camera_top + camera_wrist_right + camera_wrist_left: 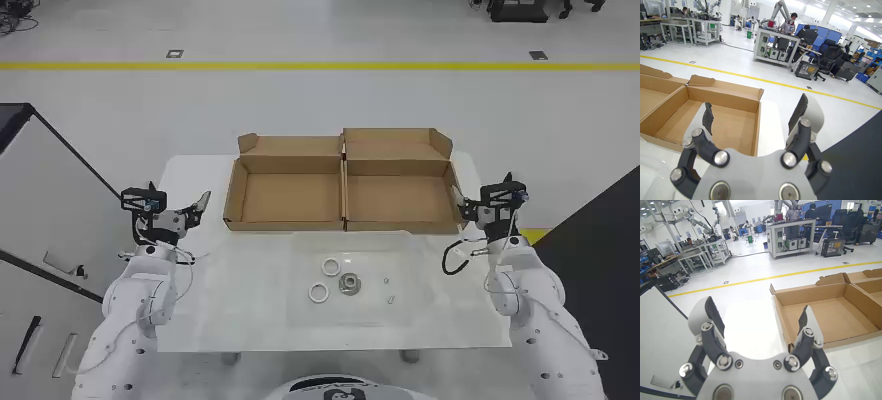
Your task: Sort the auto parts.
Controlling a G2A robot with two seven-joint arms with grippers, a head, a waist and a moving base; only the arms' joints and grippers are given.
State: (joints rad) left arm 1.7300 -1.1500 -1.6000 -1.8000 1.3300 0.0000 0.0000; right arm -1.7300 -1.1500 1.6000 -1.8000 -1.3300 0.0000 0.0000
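**Both grippers spread wide, auto parts loose on the table between the arms**

Left gripper point(757, 306) hangs above the table's left side, near the left box's outer near corner. Its dark ribbed pads point(714, 315) stand far apart with nothing between them. Right gripper point(755, 100) mirrors it at the table's right edge, beside the right box's outer wall, its jaws likewise wide and holding nothing.

Nearest the robot, the parts lie in a loose cluster around the middle of the white table point(200, 320), on a clear sheet point(300, 250) that covers that area. One white ring point(318, 293) lies closest. Just beyond it and to the right sits a grey metal part point(349, 283), round in outline, though its details are too small to make out. A second white ring point(331, 266) lies a little farther back, near the metal part but apart from it. To the right of these, two tiny pieces point(389, 290) lie separately, too small to identify.

Farther back, two open cardboard boxes stand side by side with their inner walls touching. The left box point(232, 195) and the right box point(450, 195) both have their lids folded back toward the table's far edge. None of the parts is in either box.

Beyond the table, a yellow line point(320, 66) crosses the pale floor.
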